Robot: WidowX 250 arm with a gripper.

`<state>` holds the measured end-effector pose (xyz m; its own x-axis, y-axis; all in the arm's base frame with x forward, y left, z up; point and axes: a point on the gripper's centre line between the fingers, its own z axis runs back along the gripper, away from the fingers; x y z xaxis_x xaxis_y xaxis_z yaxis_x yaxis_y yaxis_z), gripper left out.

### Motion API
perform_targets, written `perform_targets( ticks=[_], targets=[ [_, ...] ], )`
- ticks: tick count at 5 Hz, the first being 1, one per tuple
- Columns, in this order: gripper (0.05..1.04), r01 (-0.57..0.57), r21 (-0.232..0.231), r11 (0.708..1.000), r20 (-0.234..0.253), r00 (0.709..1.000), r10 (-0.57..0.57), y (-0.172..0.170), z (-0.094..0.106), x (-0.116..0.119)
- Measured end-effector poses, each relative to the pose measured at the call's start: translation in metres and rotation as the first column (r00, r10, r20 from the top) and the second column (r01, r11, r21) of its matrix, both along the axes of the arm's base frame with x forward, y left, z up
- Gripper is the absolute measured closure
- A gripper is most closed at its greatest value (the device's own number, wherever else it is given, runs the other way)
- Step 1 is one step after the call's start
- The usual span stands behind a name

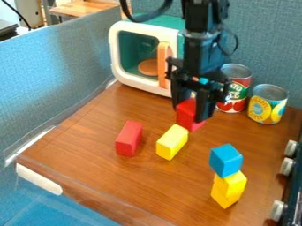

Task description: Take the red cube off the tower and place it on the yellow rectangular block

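The gripper (189, 111) hangs low over the back middle of the table, at the red cube (185, 113), whose right side is partly hidden by it. A lighter red part shows just below; whether it belongs to that cube or to something else I cannot tell. In front of them and slightly left, the yellow rectangular block (171, 141) lies on the table with nothing on it.
A red block (129, 138) lies left of the yellow one. At the right, a blue cube (226, 160) tops yellow blocks (229, 189). Two cans (236, 88) and a toy oven (138, 57) stand behind. Knobs (286, 167) line the right edge.
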<state>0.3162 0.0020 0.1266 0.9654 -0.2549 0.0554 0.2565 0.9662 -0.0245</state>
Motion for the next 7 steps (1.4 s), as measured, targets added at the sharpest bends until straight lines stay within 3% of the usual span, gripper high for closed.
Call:
perform_targets(
  ticks=[1, 3, 5, 6, 7],
  targets=[
    [0.498, -0.053, 0.041, 0.998, -0.072, 0.996, 0.056, 0.016, -0.032, 0.004],
    [0.498, -0.12, 0.024, 0.992, -0.13, 0.984, 0.122, 0.033, -0.058, 0.007],
    [0.498, -0.177, -0.04, 0.983, -0.137, 0.976, 0.17, 0.048, -0.067, 0.011],
    [0.498, -0.178, -0.053, 0.983, -0.11, 0.979, 0.171, 0.05, -0.061, 0.024],
    [0.498, -0.17, -0.044, 0.985, -0.115, 0.98, 0.164, 0.049, -0.067, 0.031]
  ],
)
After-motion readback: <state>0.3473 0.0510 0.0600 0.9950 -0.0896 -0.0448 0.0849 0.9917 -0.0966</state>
